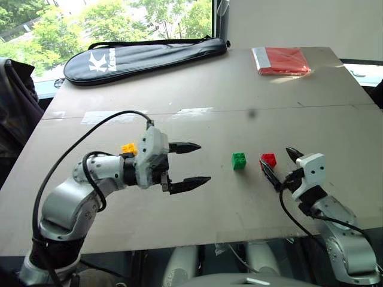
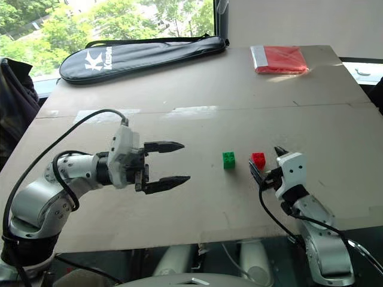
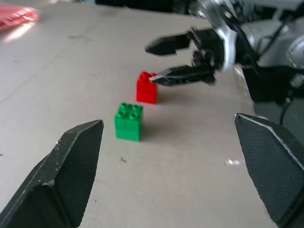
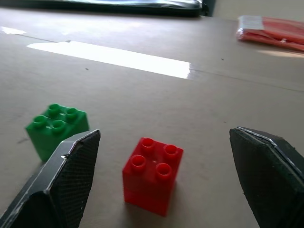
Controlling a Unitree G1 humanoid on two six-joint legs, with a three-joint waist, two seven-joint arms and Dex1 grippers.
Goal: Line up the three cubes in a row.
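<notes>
Nearby, on a pale tabletop point(image 1: 215, 89), a green cube point(image 1: 239, 160) and a red cube point(image 1: 268, 159) sit side by side, apart, studs up. A yellow cube point(image 1: 128, 148) peeks out behind the left gripper point(image 1: 188, 165), whose fingers are spread wide, holding nothing. Just right of the red cube, the right gripper point(image 1: 280, 165) hangs with fingers spread, empty. At the far edge lie a long dark zipped case point(image 1: 143, 57) and a flat red packet point(image 1: 281, 61). Beyond, a window shows green trees point(image 1: 114, 21).
</notes>
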